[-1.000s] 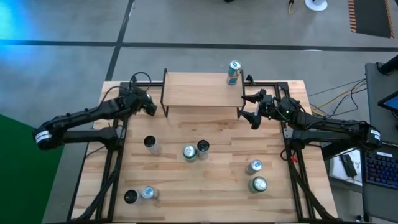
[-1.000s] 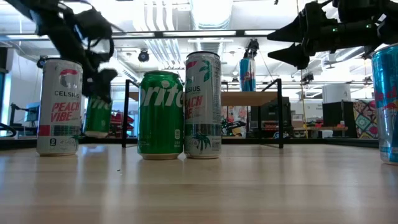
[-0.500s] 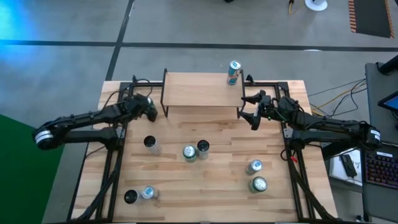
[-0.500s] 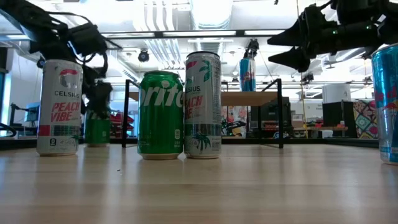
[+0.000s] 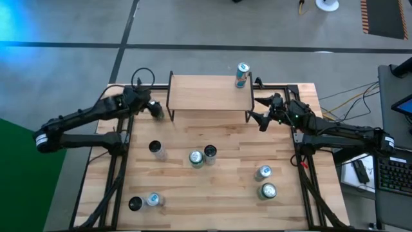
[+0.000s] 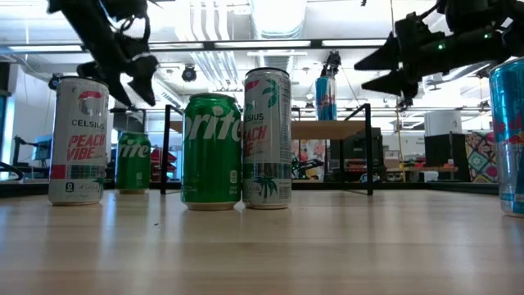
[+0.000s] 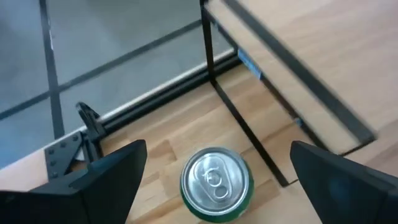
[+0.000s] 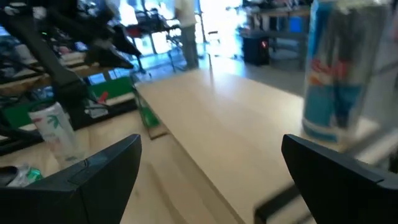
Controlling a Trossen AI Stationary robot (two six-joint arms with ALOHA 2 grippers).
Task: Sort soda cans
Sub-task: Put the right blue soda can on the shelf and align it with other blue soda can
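A green can (image 7: 216,184) stands upright on the table by the left leg of the raised wooden shelf (image 5: 209,93); it also shows in the low view (image 6: 133,164). My left gripper (image 5: 151,106) is open and empty, above that can (image 6: 135,78). A pale blue can (image 5: 241,75) stands on the shelf's far right corner. My right gripper (image 5: 256,109) is open and empty in the air by the shelf's right end. Other cans stand on the table: a green one (image 5: 196,158), a pale one (image 5: 210,153) and a black-topped one (image 5: 156,149).
More cans stand near the front: two at the front left (image 5: 143,202) and two at the front right (image 5: 264,182). The shelf's thin black legs (image 7: 249,134) stand close to the green can. Bare wood lies between the shelf and the middle cans.
My left gripper has lowered the green can onto the table beside the shelf's left leg, let go of it and gone up. The can now stands upright on its own.
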